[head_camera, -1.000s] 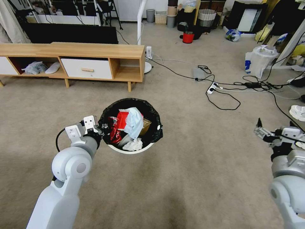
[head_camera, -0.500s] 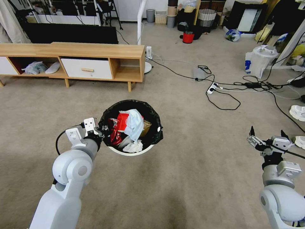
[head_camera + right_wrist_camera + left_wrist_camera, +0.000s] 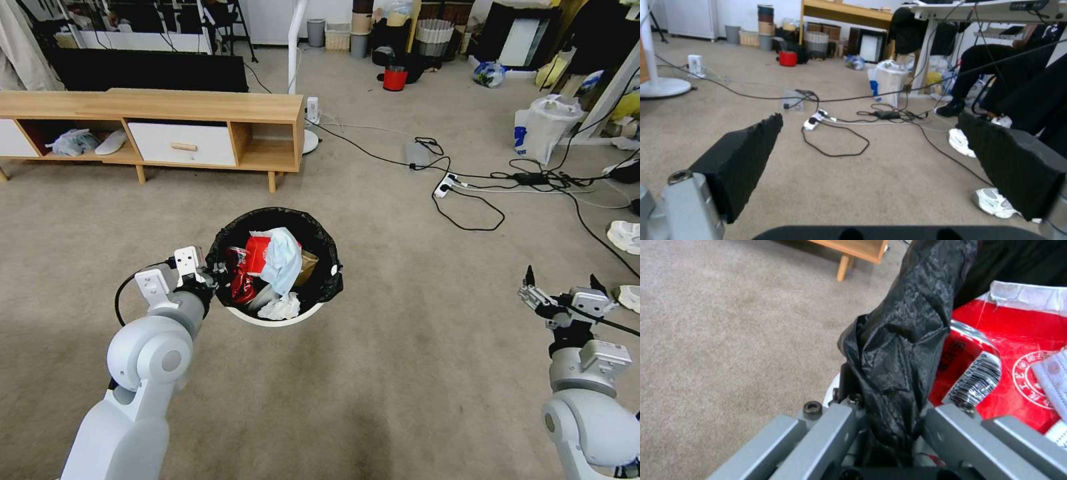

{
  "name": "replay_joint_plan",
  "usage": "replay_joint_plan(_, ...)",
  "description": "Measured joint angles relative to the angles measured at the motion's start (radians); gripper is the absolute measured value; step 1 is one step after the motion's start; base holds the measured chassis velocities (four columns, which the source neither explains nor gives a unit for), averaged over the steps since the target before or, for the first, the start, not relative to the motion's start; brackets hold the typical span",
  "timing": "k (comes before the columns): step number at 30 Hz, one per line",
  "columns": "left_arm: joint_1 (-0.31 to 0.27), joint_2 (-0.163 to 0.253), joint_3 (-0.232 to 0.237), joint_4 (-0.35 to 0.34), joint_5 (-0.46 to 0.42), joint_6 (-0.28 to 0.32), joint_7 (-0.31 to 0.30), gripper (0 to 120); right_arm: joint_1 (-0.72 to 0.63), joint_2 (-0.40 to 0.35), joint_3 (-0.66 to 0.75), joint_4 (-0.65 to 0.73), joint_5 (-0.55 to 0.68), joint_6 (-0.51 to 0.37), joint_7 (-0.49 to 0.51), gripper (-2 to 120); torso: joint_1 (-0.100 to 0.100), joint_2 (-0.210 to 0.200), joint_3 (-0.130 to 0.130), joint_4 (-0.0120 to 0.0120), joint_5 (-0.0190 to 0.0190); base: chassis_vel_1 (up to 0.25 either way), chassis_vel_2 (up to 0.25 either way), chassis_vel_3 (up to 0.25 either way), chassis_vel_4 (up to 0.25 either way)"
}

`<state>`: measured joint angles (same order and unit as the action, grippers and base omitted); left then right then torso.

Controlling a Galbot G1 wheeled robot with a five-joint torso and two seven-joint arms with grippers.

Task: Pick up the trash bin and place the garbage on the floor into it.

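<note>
Two metal fingers (image 3: 835, 426) of the left gripper (image 3: 212, 275) pinch the trash bin (image 3: 273, 317) at its rim, with the folded black liner (image 3: 898, 340) bunched between them; gripping the rim wall from the side lets one arm carry the bin upright and keeps its mouth free for drops from above. The bin appears to hang just clear of the carpet (image 3: 413, 373), though the head view does not settle whether its base touches. Inside lies the garbage: a red-white packet (image 3: 257, 252), a light blue mask (image 3: 281, 259), a shiny red wrapper (image 3: 241, 283), a crumpled white tissue (image 3: 280, 307) and a corner of brown paper bag (image 3: 308, 263).

Out on the robot's right, the right gripper (image 3: 559, 288) hovers above bare carpet with its foam pads (image 3: 740, 156) spread wide and nothing between them, well apart from the bin.

From the left wrist comes the detail the head camera lacks: the liner squeezed in the pinch and the wrapper's barcode (image 3: 976, 378) just inside the rim. From the head comes the whole layout, bin before the wooden TV cabinet (image 3: 153, 130). Looking along the floor, the right wrist camera takes in a power strip (image 3: 815, 121), tangled cables and a white shopping bag (image 3: 887, 81), with no litter on the carpet near the pads.
</note>
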<state>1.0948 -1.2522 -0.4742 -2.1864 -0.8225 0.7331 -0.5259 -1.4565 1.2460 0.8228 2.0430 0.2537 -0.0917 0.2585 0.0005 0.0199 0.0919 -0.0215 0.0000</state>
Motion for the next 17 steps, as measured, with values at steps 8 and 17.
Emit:
replay_joint_plan(8, -0.002, 0.001, -0.001, 0.000, -0.001, 0.000, 0.001, 2, 0.006, 0.001, -0.003, -0.006, 0.000, 0.000, -0.001, 100, 0.000, 0.000, 0.000, 0.0000, 0.0000, 0.000, 0.000, 0.000, 0.000)
replay_joint_plan(17, -0.003, -0.003, 0.000, 0.000, -0.004, -0.002, -0.004, 2, 0.006, -0.007, -0.011, -0.010, 0.002, 0.002, -0.002, 100, 0.000, 0.000, 0.000, 0.0000, 0.0000, 0.000, 0.000, 0.000, 0.000)
